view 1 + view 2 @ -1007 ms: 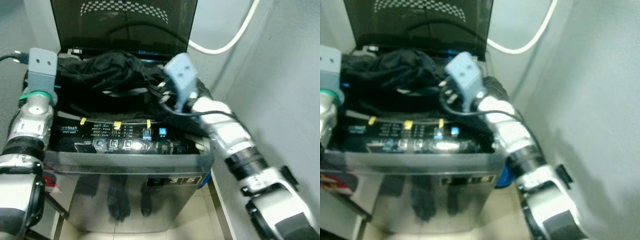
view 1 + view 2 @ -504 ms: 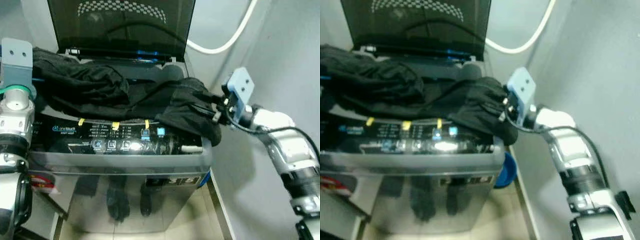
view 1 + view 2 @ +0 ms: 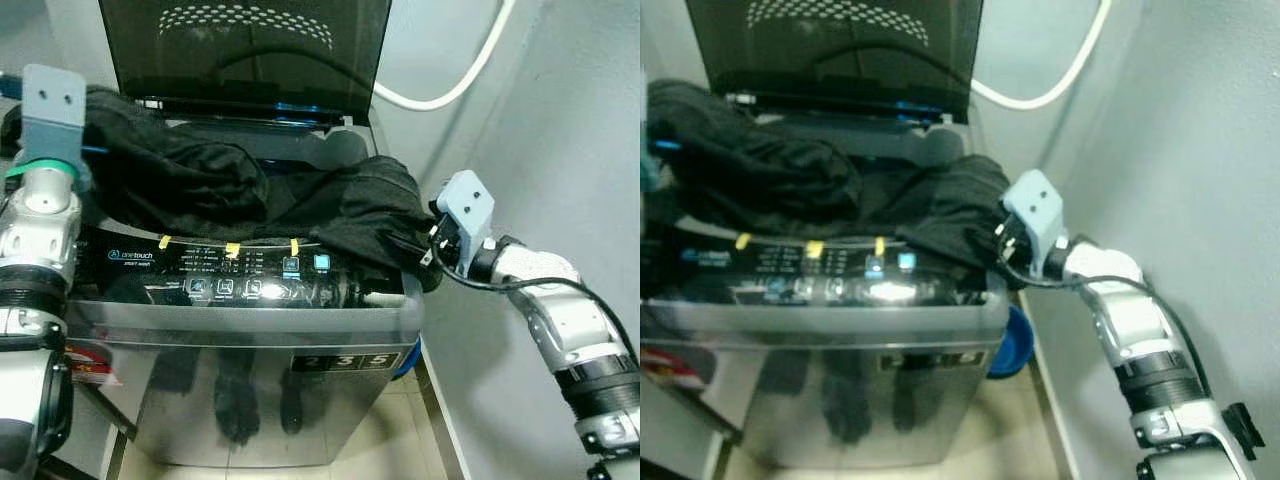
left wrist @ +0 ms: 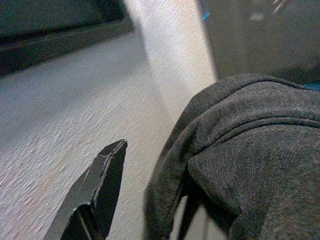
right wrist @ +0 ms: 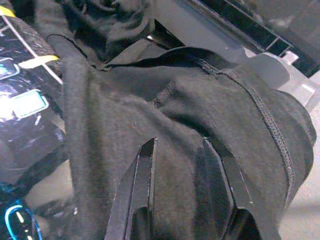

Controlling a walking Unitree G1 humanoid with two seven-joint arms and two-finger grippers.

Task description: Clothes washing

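Note:
A black garment (image 3: 220, 185) lies spread across the open top of a top-loading washing machine (image 3: 250, 340), whose dark lid (image 3: 240, 40) stands upright at the back. My right gripper (image 3: 425, 245) is at the machine's right front corner, open over a fold of the garment that hangs over that edge. In the right wrist view, cloth lies beneath the two parted black fingers (image 5: 145, 190). My left gripper (image 3: 85, 150) is at the machine's left edge, against the other end of the garment, where dark grey fabric (image 4: 240, 160) lies beside it.
The lit control panel (image 3: 230, 285) runs along the machine's front. A grey wall (image 3: 580, 150) stands close on the right with a white hose (image 3: 450, 95) looping across it. A blue object (image 3: 1012, 340) sits low by the machine's right side, above the tiled floor (image 3: 400, 440).
My right gripper pulled the garment from the middle of the tub out to the right edge, then sank a little. The garment went from bunched to stretched across the top.

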